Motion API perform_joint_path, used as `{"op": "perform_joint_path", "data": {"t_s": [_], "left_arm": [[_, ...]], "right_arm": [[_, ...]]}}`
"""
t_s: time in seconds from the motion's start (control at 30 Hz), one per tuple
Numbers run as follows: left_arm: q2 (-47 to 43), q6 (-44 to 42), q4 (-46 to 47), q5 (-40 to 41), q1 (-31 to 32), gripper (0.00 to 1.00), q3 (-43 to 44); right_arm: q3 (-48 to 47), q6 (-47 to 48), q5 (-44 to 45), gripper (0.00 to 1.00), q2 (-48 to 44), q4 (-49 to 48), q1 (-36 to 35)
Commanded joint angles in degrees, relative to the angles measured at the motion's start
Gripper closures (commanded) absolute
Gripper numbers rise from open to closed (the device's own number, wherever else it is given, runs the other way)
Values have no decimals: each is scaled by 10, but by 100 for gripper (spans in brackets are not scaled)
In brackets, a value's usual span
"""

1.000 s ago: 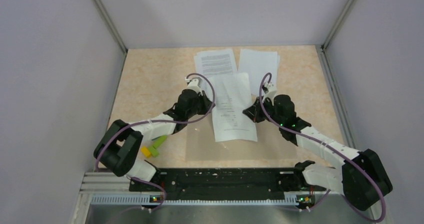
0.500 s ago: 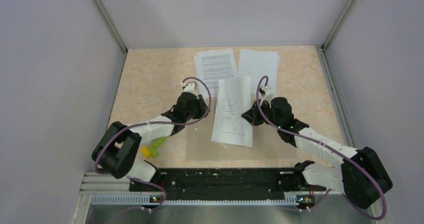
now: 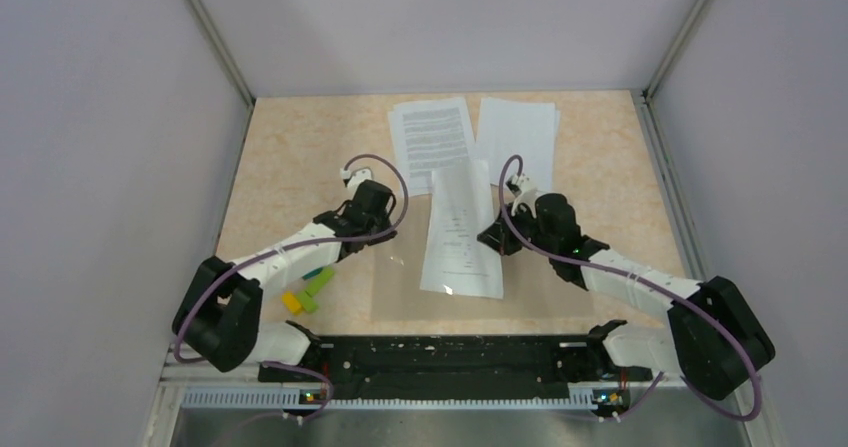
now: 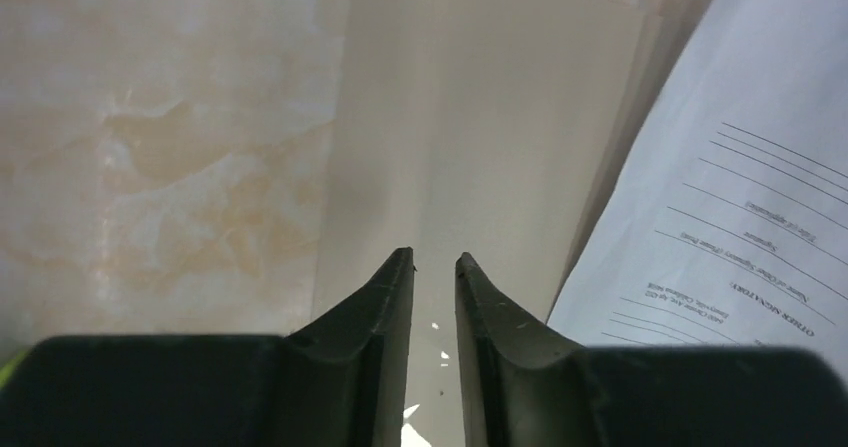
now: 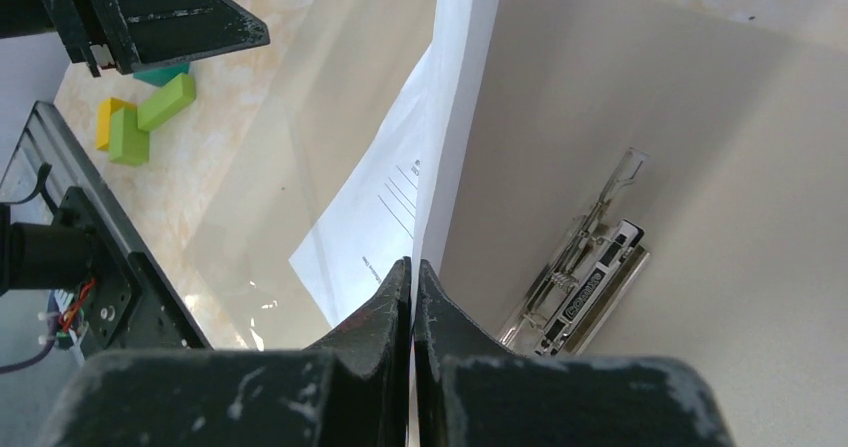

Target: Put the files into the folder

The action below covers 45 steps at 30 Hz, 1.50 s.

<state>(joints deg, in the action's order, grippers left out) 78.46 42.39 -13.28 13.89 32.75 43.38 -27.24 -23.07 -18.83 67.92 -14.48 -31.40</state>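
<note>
Because the white printed paper sheet (image 3: pixel 462 232) is light, limp and slick, an edge pinch suits it; from above it slants over the flat tan-brown plastic folder (image 3: pixel 400 295), one long edge in the right gripper (image 3: pixel 497 235), two more white sheets (image 3: pixel 430 132) lying beyond, the left gripper (image 3: pixel 388 239) hovering alongside; the left wrist view shows those jaws a narrow slit apart, holding nothing, above the folder, and upside-down print reading "OTHER SIGNATORY" and "Signature"; the right wrist view shows jaws closed on the sheet's edge, near the silver metal clip fastener (image 5: pixel 585 287), whose label is too small to read
</note>
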Motion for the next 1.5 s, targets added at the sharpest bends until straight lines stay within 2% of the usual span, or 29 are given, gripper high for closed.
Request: {"op": "perform_joint_path", "data": {"t_s": [0.0,0.2,0.43,0.9,1.47], "left_arm": [[-30,81,-162,56,-1,76,11],[-39,138,-230,36,-1,100,-7],[-48,165,-248,7,0,100,-45],[-49,189,-212,-31,25,100,-102],[-37,203,-210,-27,41,100,-106]], "right_arm": [[-10,26,-57,100,18,-41,-9],[-33,35,-61,100,57,-18,-9],[-47,-4,-13,100,76,1,-9],[-32,-118,-6,100,127,-72,-17],[-52,-132,39,100,177,-106,-82]]}}
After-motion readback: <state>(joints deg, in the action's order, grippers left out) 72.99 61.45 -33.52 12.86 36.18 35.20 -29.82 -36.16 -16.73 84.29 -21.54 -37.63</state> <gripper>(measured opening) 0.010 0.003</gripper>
